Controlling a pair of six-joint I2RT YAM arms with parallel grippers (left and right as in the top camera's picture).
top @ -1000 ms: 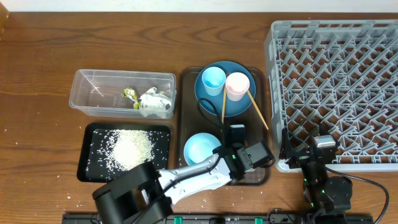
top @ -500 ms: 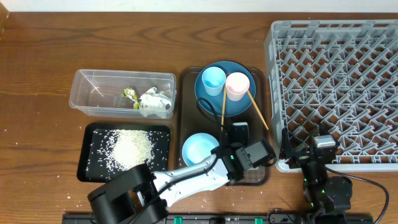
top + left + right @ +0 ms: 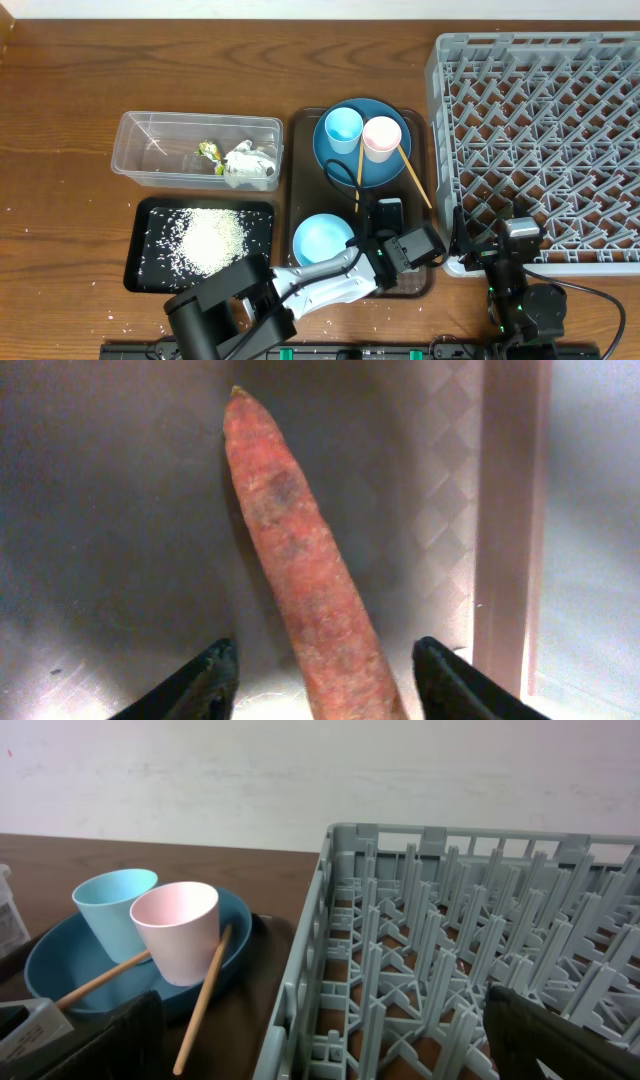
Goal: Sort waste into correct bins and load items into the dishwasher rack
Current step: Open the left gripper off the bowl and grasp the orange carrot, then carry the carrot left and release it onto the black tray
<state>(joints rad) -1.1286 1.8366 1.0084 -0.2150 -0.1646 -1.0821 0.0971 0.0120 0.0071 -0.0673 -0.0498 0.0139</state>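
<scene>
Because the small orange carrot [image 3: 300, 580] lies on the brown serving tray [image 3: 100, 510], the left gripper [image 3: 330, 680] straddles it, jaws apart and not yet gripping; the right gripper [image 3: 325, 1040] stands wide open beside the grey plastic dishwasher rack [image 3: 450, 920].

The carrot's [image 3: 300, 570] thick end is cut off by the lower edge of the left wrist view, as are the jaws of the left gripper [image 3: 330, 682]. From overhead the carrot is hidden beneath that gripper. The dishwasher rack [image 3: 540, 130] is cropped at the right edge. The right gripper's fingers [image 3: 110, 1040] are seen only as dark blurs.
</scene>
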